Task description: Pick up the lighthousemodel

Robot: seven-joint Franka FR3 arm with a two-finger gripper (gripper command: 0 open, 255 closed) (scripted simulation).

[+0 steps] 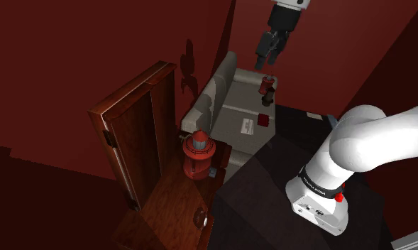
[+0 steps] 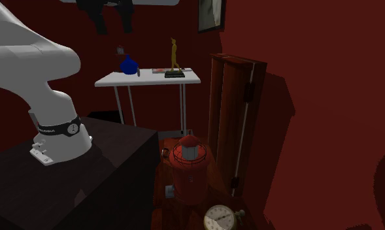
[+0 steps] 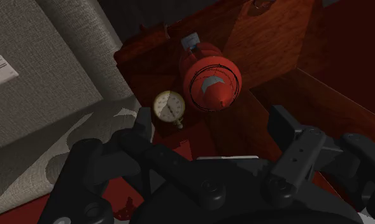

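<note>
The lighthouse model [image 1: 198, 153] is red with a caged lamp top and stands upright on a small wooden table [image 1: 173, 207]. In the second exterior view the lighthouse model [image 2: 189, 166] sits low, right of the dark stand. My gripper [image 1: 265, 64] hangs high above and well away from it, over the sofa, with its fingers apart. The gripper [image 2: 114, 27] shows at the second exterior view's top edge. From the wrist view the lighthouse model [image 3: 210, 76] is seen from above, far beyond the open gripper [image 3: 211, 119], which holds nothing.
A small round pressure gauge [image 3: 169, 107] lies beside the lighthouse on the wooden table. A tall wooden door [image 1: 136, 135] stands close by it. A pale sofa [image 1: 225, 106] carries small red items. A white table [image 2: 148, 80] holds a blue vase and a gold figurine.
</note>
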